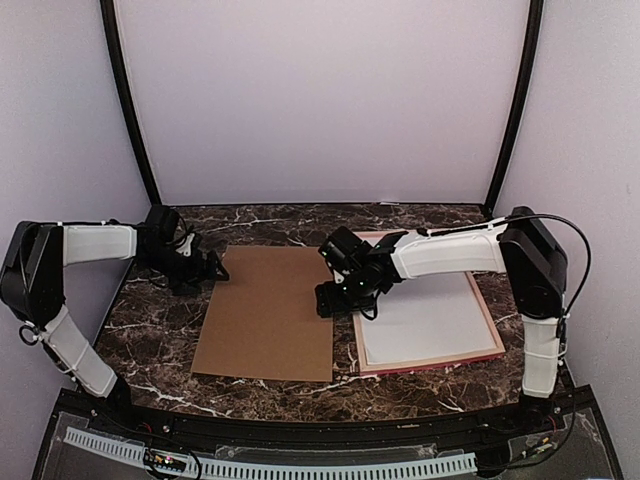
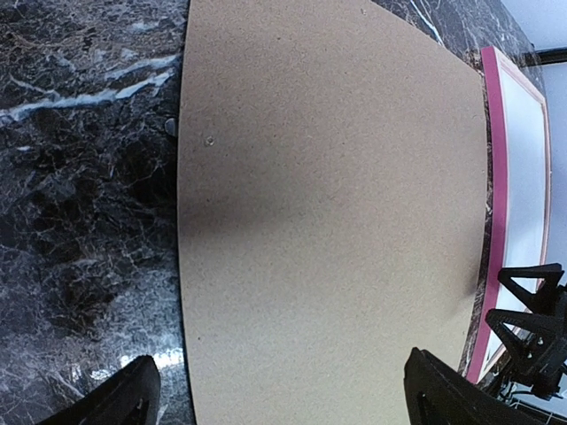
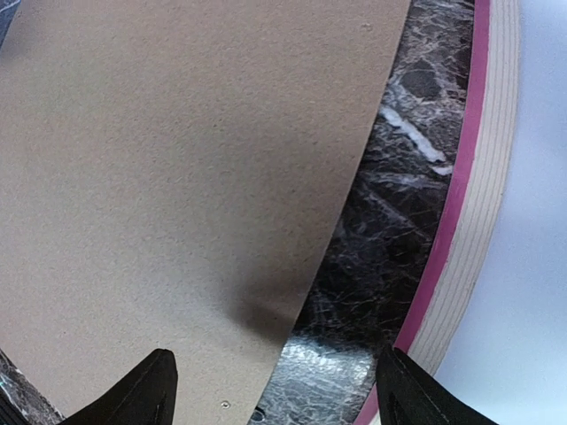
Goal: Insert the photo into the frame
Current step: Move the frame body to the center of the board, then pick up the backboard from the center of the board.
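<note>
Right tool released, jaws wide, hung over gap between frame left rail and backing board. Photo, apparently white back up, lay inside frame, just right of tool. Left tool released, farther, beyond board.

We see the right gripper with its 2 dark fingertips spread wide above a strip of marble table. The strip lies between the brown cardboard board and the frame, which holds the white photo.

Left pincer and right pincer hover low, both spread wide.
</note>
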Action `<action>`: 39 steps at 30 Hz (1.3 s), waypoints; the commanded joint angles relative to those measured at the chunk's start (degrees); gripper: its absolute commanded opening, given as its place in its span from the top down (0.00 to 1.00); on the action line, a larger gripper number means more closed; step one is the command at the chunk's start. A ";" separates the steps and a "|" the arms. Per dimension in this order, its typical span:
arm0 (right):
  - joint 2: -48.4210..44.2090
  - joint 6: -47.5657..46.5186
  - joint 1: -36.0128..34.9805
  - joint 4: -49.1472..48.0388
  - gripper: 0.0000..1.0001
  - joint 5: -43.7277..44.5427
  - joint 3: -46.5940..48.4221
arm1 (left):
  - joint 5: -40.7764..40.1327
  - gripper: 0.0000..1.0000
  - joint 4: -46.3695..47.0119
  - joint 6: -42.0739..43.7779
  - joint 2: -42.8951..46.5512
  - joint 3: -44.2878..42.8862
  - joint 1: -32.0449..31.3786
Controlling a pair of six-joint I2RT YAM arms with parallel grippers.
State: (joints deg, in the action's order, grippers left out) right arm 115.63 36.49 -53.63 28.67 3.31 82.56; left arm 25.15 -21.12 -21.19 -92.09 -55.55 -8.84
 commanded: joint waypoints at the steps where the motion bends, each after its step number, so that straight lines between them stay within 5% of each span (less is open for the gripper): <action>1: 1.28 -0.66 1.15 2.60 0.21 2.64 0.00 | -1.00 0.01 -1.68 0.96 -0.63 0.59 0.41; 18: 5.16 2.11 0.45 -3.16 0.22 -3.14 2.92 | 2.78 0.01 -3.40 2.14 -5.37 1.56 0.40; 39: 3.69 6.57 0.45 -13.37 0.24 -10.69 -3.98 | 23.03 0.16 5.81 -0.07 -0.90 4.69 0.38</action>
State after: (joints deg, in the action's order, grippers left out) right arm 118.48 41.78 -52.66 18.70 -3.99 80.99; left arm 36.93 -18.31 -20.40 -97.25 -52.01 -7.07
